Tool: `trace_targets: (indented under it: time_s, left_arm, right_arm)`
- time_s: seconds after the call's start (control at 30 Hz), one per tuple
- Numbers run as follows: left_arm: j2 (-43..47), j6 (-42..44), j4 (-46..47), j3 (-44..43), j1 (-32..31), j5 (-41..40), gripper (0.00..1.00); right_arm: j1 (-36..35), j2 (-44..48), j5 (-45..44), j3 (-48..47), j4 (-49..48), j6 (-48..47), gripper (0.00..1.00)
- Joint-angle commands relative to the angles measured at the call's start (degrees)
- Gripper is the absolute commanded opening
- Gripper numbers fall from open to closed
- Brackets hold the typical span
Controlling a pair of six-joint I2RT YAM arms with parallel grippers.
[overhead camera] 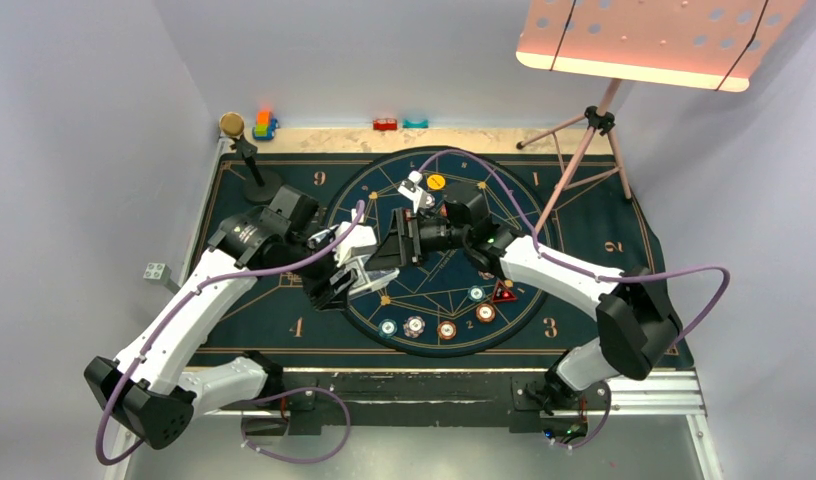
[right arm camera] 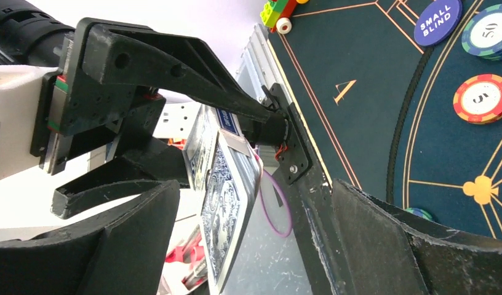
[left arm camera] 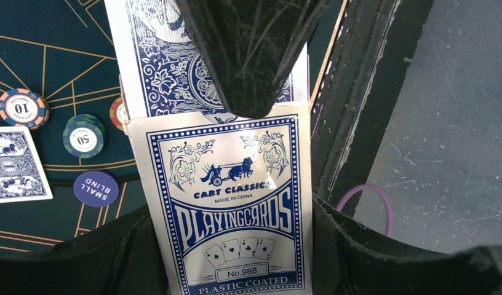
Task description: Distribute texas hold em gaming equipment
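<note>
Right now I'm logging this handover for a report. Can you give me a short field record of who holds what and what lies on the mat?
left gripper: shut on card box
deck: partway out of the card box
right gripper: open, fingers either side of the deck
mat: 10 chip, 50 chip, small blind button, one face-down card

Glossy printed card box (left arm camera: 230,209), matt cloth mat (left arm camera: 27,74), scratched dull metal tabletop (left arm camera: 445,123)
</note>
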State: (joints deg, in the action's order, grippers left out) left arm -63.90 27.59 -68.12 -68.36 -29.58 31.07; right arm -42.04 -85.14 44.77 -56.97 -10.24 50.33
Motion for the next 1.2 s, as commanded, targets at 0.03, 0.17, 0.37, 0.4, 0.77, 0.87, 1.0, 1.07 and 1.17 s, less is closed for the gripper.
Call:
trace_targets:
  time_s: [0.03, 0.17, 0.37, 0.4, 0.77, 0.87, 1.0, 1.07, 1.17]
  left_arm:
    - [0.37, -0.2, 2.16, -2.41, 0.28, 0.77, 0.0]
    - [0.65, -0.15, 2.07, -2.31, 0.32, 0.75, 0.0]
    - [1.28, -0.41, 2.11, -2.39, 0.4, 0.75, 0.0]
    - [1.25, -0.43, 2.07, -2.39, 0.4, 0.72, 0.0]
    - [1.81, -1.04, 1.97, -3.05, 0.4, 1.2, 0.0]
    - [1.9, -1.21, 1.93, -3.23, 0.4, 1.39, 0.0]
    - [1.89, -1.18, 1.89, -3.19, 0.4, 1.51, 0.0]
    - [1.88, -1.22, 1.93, -3.12, 0.45, 1.53, 0.0]
    - [1.92, -1.31, 1.96, -3.02, 0.45, 1.71, 0.0]
  right_arm:
    - [-0.32, 0.79, 1.87, -0.03, -5.28, 1.94, 0.97]
    - [-0.27, 0.52, 1.92, -0.67, -2.75, 1.34, 0.75]
    - [-0.25, 0.72, 1.67, -0.45, -0.84, 0.15, 0.62]
    - [-0.24, 0.87, 1.57, -0.38, -0.57, -0.06, 0.62]
    - [3.63, 4.52, 0.71, 1.71, 3.66, -2.61, 0.53]
    - [4.77, 5.34, 1.07, 2.39, 4.1, -2.91, 0.5]
    - [5.92, 6.19, 1.35, 2.74, 4.95, -3.36, 0.48]
    - [6.53, 6.77, 1.3, 2.55, 5.82, -3.99, 0.47]
    - [7.52, 7.45, 1.15, 2.03, 7.49, -5.12, 0.46]
